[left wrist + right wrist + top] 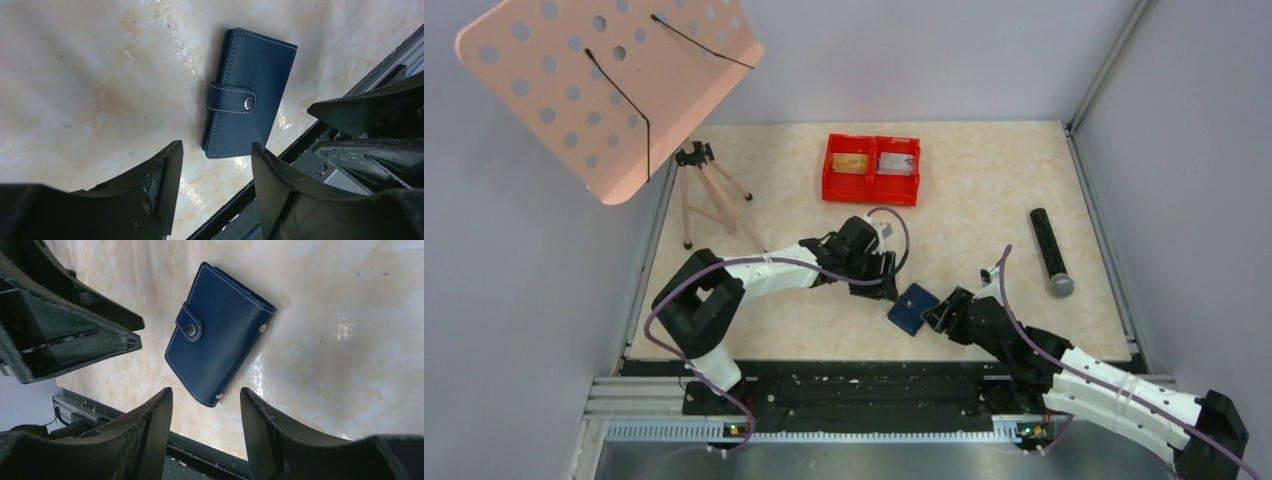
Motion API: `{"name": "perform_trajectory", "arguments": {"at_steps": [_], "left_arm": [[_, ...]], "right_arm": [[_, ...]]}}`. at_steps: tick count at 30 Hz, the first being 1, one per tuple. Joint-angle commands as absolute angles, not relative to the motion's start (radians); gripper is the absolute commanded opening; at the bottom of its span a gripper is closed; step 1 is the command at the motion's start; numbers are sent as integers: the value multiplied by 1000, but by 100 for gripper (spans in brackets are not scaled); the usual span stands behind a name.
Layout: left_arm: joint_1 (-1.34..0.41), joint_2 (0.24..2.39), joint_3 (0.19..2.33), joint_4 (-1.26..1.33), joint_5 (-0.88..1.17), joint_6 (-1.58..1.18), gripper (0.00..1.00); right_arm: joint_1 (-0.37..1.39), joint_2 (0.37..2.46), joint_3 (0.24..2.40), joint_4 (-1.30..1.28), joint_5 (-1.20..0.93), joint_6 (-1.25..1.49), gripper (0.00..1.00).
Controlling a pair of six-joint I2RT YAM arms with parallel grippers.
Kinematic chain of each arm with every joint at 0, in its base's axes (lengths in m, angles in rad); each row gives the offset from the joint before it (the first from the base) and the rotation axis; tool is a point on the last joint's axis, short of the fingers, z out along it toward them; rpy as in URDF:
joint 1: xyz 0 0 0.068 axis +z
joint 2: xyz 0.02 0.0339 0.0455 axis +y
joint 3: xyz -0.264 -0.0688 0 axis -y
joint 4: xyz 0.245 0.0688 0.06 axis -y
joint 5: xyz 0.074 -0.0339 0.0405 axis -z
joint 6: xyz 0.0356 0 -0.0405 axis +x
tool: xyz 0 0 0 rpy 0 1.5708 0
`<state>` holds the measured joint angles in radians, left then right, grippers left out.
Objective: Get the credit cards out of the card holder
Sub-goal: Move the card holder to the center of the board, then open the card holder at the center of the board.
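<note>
Navy-blue stitched leather card holder (914, 308) lies shut on the beige table (984, 200) between both arms; thin gold card (850, 163) and grey card (895, 163) sit in the red plastic tray (871, 192) | left wrist: left gripper (216, 147) spread, holding nothing; snap tab (232, 97) fastened | right wrist: right gripper (206, 392) spread, empty | best, I think: pin one half, lift the tab gently.

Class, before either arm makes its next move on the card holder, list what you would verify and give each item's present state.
1. Card holder lying between both grippers: ok.
2. Closure tab undone: not ok, it is snapped shut.
3. Left gripper open and empty: ok.
4. Right gripper open and empty: ok.
5. Red tray holding cards: ok, a gold card in its left compartment, a silver card in its right.
6. No cards left inside the holder: cannot tell, it is closed.
</note>
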<state>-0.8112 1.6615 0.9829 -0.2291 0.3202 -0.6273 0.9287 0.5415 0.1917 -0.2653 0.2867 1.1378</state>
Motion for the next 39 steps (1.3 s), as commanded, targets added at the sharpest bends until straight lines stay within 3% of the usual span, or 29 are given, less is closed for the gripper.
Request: {"name": "perform_trajectory", "arguments": {"at_steps": [1, 23, 26, 33, 39], "left_arm": [[-827, 1705, 1024, -132, 377, -638, 57], [-945, 1729, 859, 50, 390, -743, 32], [-950, 1717, 841, 57, 373, -754, 31], [-950, 1610, 829, 12, 246, -791, 34], [-947, 1590, 882, -71, 166, -798, 42]], "right_arm": [[937, 506, 170, -232, 295, 1170, 53], [936, 503, 126, -206, 351, 1146, 60], [933, 509, 125, -205, 381, 1073, 65], [834, 530, 171, -165, 275, 909, 66], [672, 641, 159, -11, 24, 877, 62]]}}
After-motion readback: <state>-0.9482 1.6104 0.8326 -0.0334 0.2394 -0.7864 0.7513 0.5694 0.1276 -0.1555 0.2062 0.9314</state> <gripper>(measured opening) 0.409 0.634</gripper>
